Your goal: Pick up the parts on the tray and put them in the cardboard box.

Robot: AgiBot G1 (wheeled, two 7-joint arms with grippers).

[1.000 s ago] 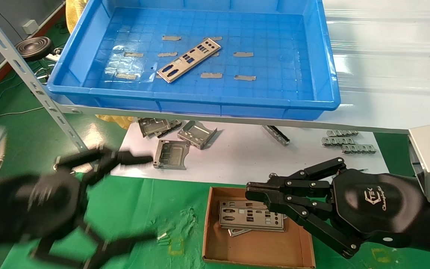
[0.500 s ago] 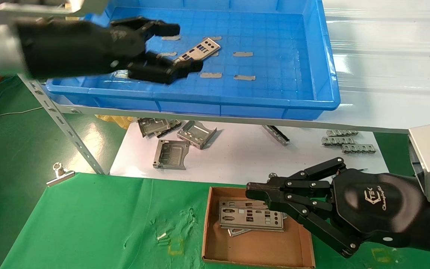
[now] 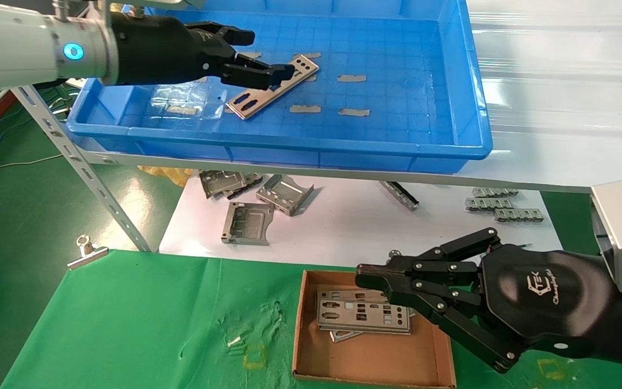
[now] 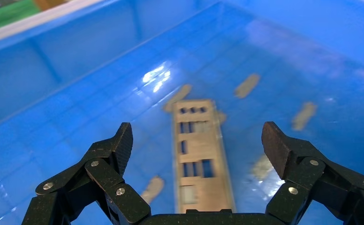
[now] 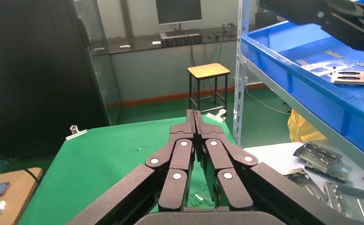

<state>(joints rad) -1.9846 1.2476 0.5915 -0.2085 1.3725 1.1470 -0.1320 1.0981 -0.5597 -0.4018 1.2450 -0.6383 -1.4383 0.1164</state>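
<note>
Hovering spread over 1 plate (image 3: pixel 273 86) lying flat in the blue tray (image 3: pixel 467 97), left claw (image 3: pixel 257 56) grips nothing. Right claw (image 3: pixel 365 278) pressed together, empty, over cardboard box (image 3: pixel 370 359) holding more plates (image 3: pixel 362 316).

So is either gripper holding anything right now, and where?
Nothing is held. The left gripper is open above the plate in the tray; the right gripper is shut and empty.
</note>
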